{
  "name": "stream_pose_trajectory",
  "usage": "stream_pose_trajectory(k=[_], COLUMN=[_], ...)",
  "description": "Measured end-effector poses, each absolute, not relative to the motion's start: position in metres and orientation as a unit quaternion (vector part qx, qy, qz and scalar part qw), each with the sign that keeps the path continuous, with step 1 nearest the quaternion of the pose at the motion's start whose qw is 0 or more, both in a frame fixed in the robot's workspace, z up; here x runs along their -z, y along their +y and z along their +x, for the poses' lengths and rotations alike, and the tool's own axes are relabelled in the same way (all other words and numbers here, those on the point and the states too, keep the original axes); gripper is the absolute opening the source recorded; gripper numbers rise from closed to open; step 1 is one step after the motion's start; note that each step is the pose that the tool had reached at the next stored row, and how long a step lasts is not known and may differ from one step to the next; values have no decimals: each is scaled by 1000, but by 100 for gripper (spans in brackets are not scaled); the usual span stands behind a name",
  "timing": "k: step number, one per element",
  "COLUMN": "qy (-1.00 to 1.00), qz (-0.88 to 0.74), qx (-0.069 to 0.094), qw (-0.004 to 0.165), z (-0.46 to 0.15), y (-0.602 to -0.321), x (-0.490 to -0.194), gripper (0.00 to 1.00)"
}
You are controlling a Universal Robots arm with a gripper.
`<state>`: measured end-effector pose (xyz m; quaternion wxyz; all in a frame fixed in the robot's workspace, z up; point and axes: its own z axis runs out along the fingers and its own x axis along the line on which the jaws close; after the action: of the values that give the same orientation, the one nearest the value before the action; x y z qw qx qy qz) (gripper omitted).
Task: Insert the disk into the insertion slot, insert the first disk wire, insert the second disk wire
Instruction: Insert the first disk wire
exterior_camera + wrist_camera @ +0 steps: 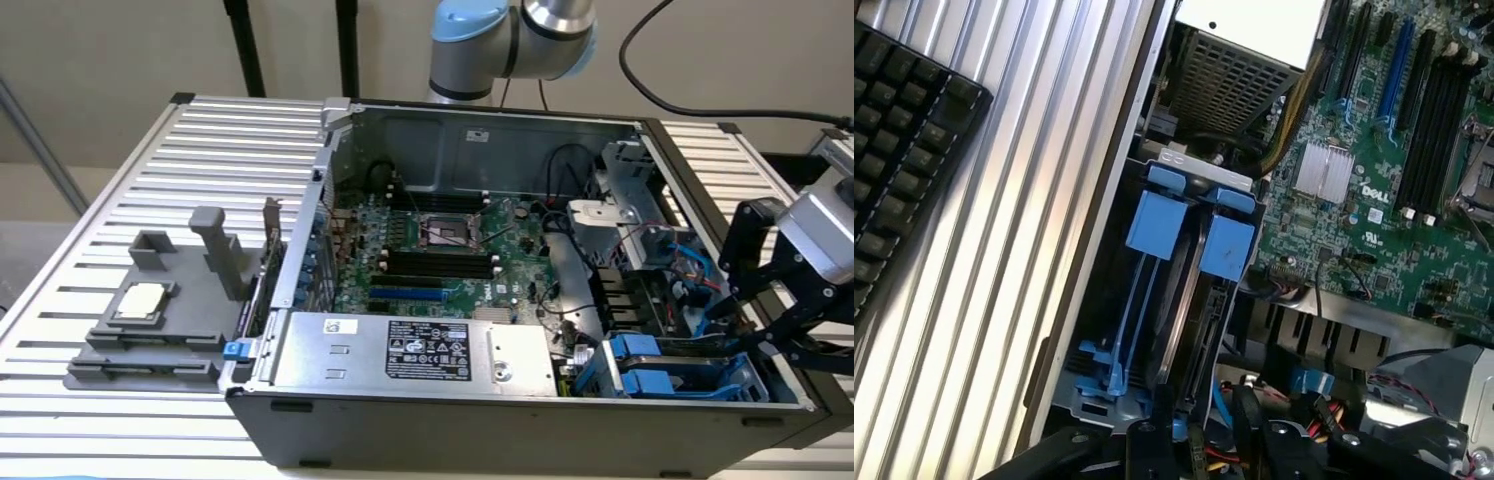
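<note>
The disk (1189, 300) stands on edge inside the insertion slot (1154, 225), a blue-grey cage with bright blue clips; the disk's connector edge faces my gripper (1206, 445). The gripper hovers just off that open end of the cage, close to a thin blue wire (1220, 400) and a bundle of red and yellow wires (1324, 425). In the exterior view the gripper (750, 338) hangs over the case's right wall, beside the insertion slot (661, 365) in the front right corner. What lies between the jaws is hidden.
The open computer case (400, 420) lies on a slatted metal table (160, 180). Inside are the motherboard (441, 250) and a silver power supply (414, 350). A grey fixture (154, 320) sits on the exterior view's left. A black keyboard (899, 150) lies beside the case.
</note>
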<state>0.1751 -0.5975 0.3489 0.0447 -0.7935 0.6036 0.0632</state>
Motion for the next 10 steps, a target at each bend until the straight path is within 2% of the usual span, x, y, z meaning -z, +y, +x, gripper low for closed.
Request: stream_pose_trajectory(k=[10], qy=[592], qz=[-801], qx=[-70], qw=[52], z=[176], y=[-598], x=[-345], gripper=[37])
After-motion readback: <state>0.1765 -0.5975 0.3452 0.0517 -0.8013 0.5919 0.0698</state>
